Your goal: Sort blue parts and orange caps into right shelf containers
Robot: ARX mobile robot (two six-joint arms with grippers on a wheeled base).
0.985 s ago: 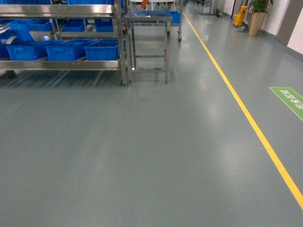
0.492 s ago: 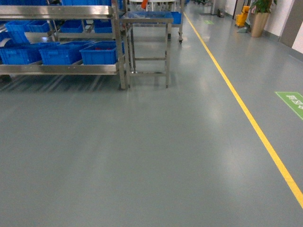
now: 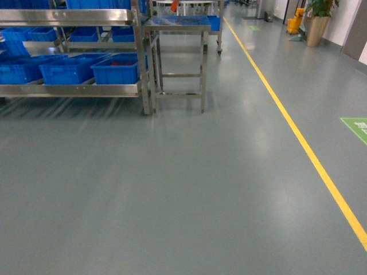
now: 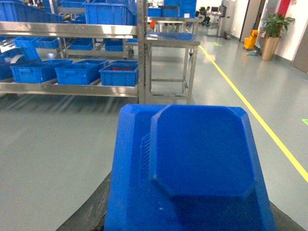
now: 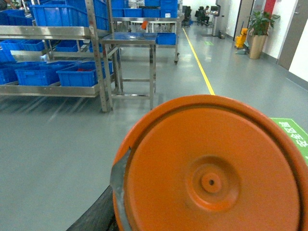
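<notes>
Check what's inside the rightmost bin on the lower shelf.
Something red shows over the rim of the rightmost bin in head and left wrist views. Its walls cover the rest, so contents can't be identified.

Glossy grey floor (image 3: 172, 189) is seen throughout, crossed by a yellow line (image 3: 298, 143) running into the distance. A green floor marking (image 3: 356, 127) lies at right. A steel worktop (image 3: 176, 23) stands upper centre; a potted plant (image 3: 319, 17) far right.

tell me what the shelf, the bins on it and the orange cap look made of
Shelf: likely stainless steel, going by its brushed silver sheen. Bins: probably moulded plastic, a uniform matte blue. Orange cap: probably plastic too, smooth with moulded concentric rings.
</notes>
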